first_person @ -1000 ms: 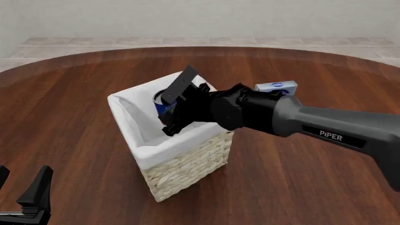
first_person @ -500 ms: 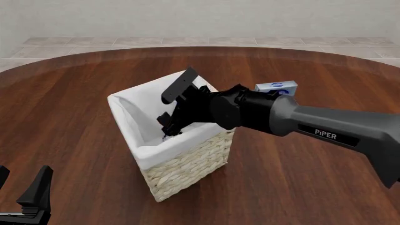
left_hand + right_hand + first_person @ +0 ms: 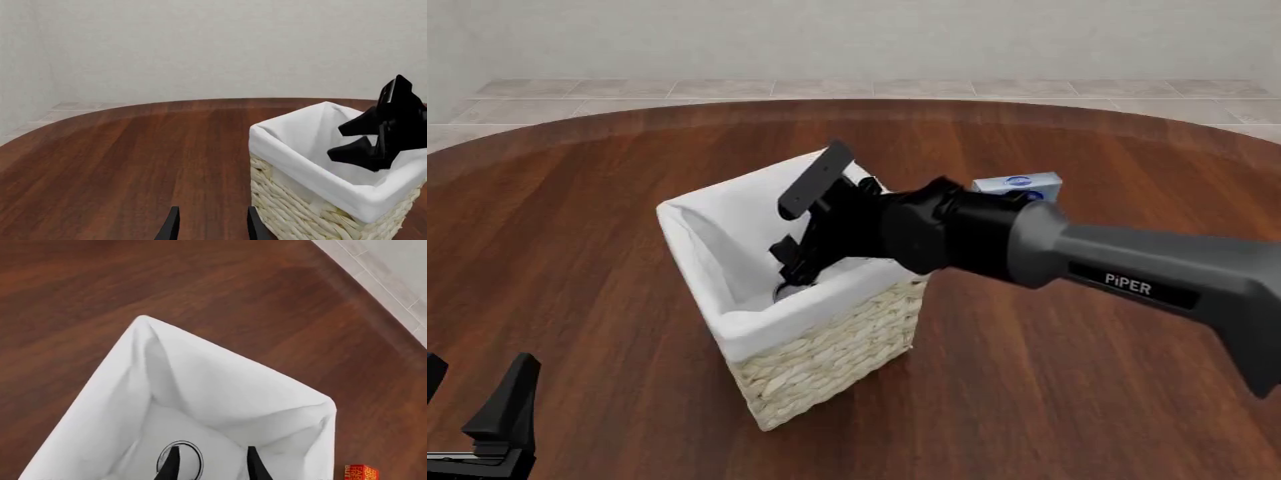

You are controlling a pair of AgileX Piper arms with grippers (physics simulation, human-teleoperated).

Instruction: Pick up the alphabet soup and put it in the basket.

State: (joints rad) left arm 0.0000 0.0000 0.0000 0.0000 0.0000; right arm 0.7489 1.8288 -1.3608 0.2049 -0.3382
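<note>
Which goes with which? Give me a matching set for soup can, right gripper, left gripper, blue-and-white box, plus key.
1 alphabet soup
2 right gripper
3 left gripper
4 blue-and-white box

A open, low at the table's near left edge
B on the table behind the right arm
C lying at the bottom of the basket
D open, empty, over the basket's mouth

Pairs: 1-C, 2-D, 3-A, 4-B

The alphabet soup (image 3: 179,458) is mostly hidden, only its silvery top shows down in the basket (image 3: 220,390). The little orange-red box (image 3: 360,473) is chopped off by the frame edge.
</note>
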